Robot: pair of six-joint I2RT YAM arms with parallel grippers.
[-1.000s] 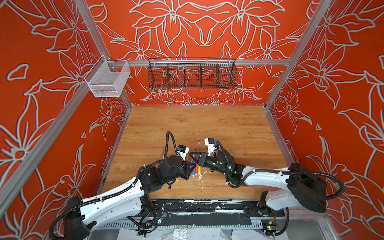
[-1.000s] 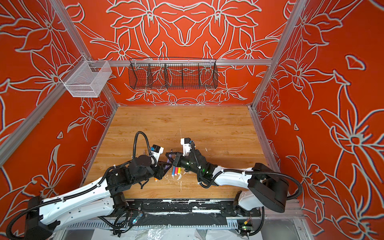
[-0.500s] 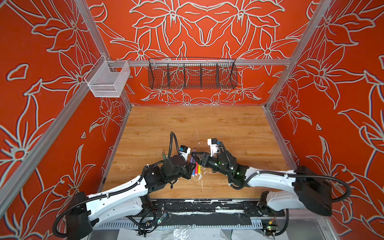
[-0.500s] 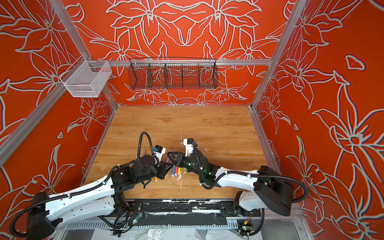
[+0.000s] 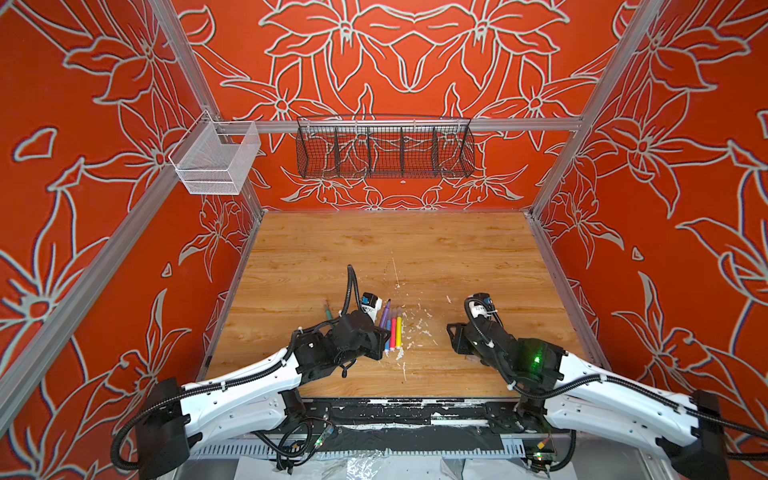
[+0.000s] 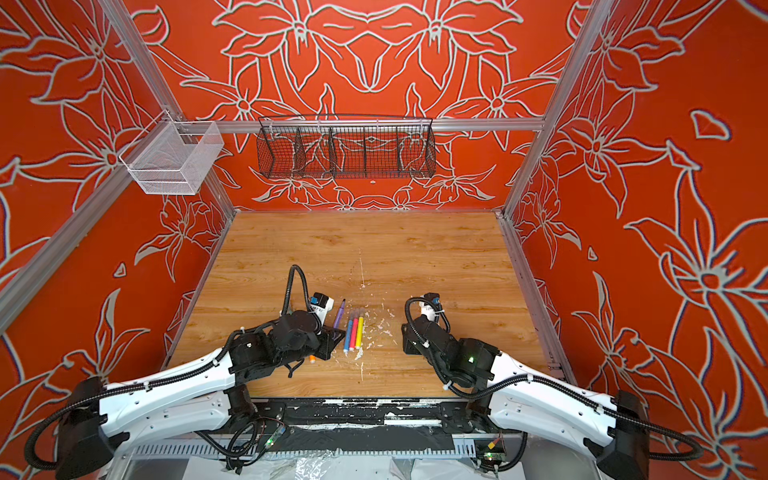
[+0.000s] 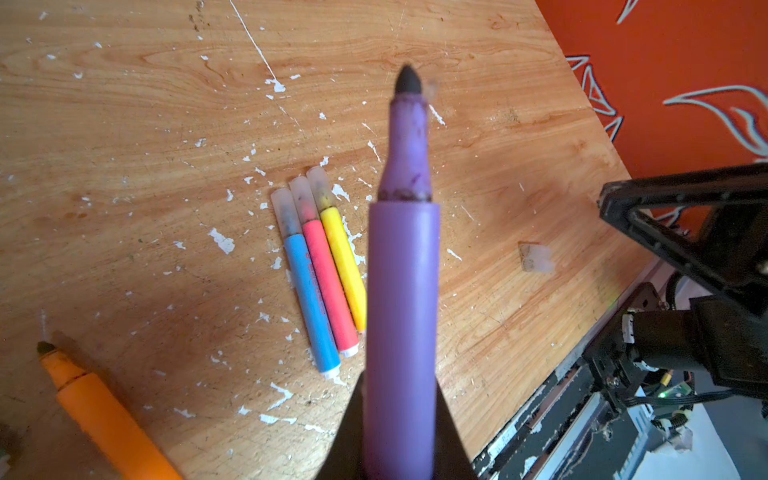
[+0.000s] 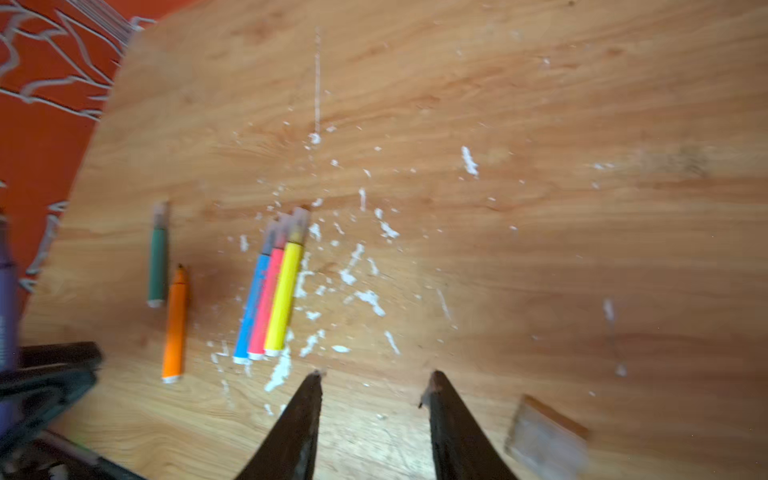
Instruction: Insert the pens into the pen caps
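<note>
**Purple pen (image 7: 401,291) gripped in the left claw (image 7: 400,419), loose cap beside the open right claw (image 8: 376,386)**

The purple pen is clamped by its barrel between the closed jaws of the left claw. It is held clear of the bench (image 7: 124,124), and its dark pointed tip is left bare. In both top views it is seen slanting from the claw toward the far edge.

The right claw is held with its jaws apart and nothing between them, its fingertips (image 8: 311,395) close over the wood. A loose clear cap (image 8: 544,440) is seen lying flat just beside one finger, blurred in the right wrist view. In the left wrist view it is found near the edge by the arm bases.

Three pens are laid side by side, touching and parallel: the blue pen (image 7: 309,299), the pink-red pen (image 7: 328,282) and the yellow pen (image 7: 345,262). Each is fitted with a clear cap, and the capped ends are turned toward the far edge. The row is placed about midway between the left and right edges, nearer the arm-base edge than the far one, among white flecks (image 8: 370,299).

The orange pen (image 8: 174,328) is left uncapped and flat on the bench, on the left-edge side of the row and close to the left claw. The green pen (image 8: 158,266) is laid just beside it, a little nearer the far edge. Its far end appears to be covered by a clear cap, though the view is blurred there.
</note>
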